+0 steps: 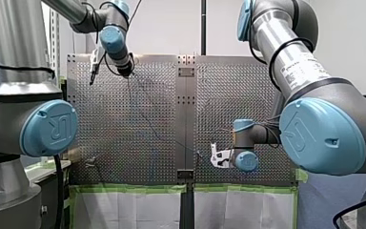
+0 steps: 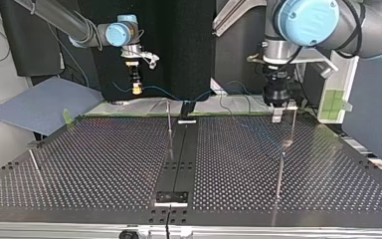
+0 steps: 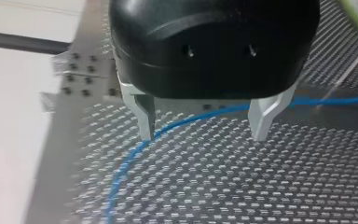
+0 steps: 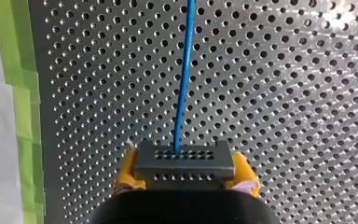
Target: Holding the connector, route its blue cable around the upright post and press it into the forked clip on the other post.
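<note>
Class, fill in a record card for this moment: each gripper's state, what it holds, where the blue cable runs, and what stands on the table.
Right gripper: shut on the grey connector, yellow pads either side.
Left gripper: open, holding nothing.
Blue cable: leaves the connector ahead of the right gripper; runs across beneath the left gripper's spread fingers.
Posts: thin uprights standing on the perforated table.

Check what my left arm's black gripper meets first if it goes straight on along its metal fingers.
Likely the thin blue cable, which crosses ahead of the gap of the open left gripper. Beyond it lies the perforated metal table. Depth is unclear.
</note>
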Tool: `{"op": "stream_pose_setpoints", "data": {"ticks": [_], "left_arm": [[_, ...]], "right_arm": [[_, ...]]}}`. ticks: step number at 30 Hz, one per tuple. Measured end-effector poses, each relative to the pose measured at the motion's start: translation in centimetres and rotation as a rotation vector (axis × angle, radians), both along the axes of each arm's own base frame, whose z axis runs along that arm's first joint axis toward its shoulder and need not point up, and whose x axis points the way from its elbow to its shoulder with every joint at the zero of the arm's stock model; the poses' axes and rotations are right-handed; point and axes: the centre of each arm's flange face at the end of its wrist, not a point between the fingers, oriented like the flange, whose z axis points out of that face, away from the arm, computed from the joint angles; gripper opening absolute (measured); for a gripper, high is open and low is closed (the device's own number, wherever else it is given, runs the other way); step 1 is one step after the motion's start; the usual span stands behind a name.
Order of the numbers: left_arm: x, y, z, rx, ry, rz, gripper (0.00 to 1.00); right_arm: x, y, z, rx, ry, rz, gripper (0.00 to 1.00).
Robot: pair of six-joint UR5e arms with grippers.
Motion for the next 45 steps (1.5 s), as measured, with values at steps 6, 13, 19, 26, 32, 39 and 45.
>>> {"op": "stream_pose_setpoints", "data": {"ticks": [6, 13, 19, 26, 32, 39, 45], "left_arm": [[1.2, -0.2, 2.9, -0.074, -0.105, 0.01, 1.0], [2.9, 0.3, 6.3, -0.162, -0.227, 0.046, 1.0], [3.9, 1.1, 9.4, -0.225, -0.334, 0.102, 1.0], [4.6, 1.7, 12.2, -0.24, -0.433, 0.157, 1.0], [4.6, 2.1, 10.7, -0.228, -0.444, 0.215, 1.0], [4.2, 2.7, 8.2, -0.219, -0.402, 0.277, 1.0], [3.8, 3.4, 5.8, -0.195, -0.365, 0.337, 1.0]], "right_arm": [[0.0, 0.0, 0.0, 0.002, -0.006, 0.004, 0.0], [0.0, 0.0, 0.0, 0.003, -0.009, 0.004, 0.0], [0.0, 0.0, 0.0, 0.004, -0.008, 0.004, 0.0], [0.0, 0.0, 0.0, 0.006, -0.006, 0.004, 0.0], [0.0, 0.0, 0.0, 0.003, -0.008, 0.004, 0.0], [0.1, 0.0, 0.0, 0.002, -0.009, 0.004, 0.0], [0.0, 0.0, 0.0, 0.003, -0.009, 0.004, 0.0]]}}
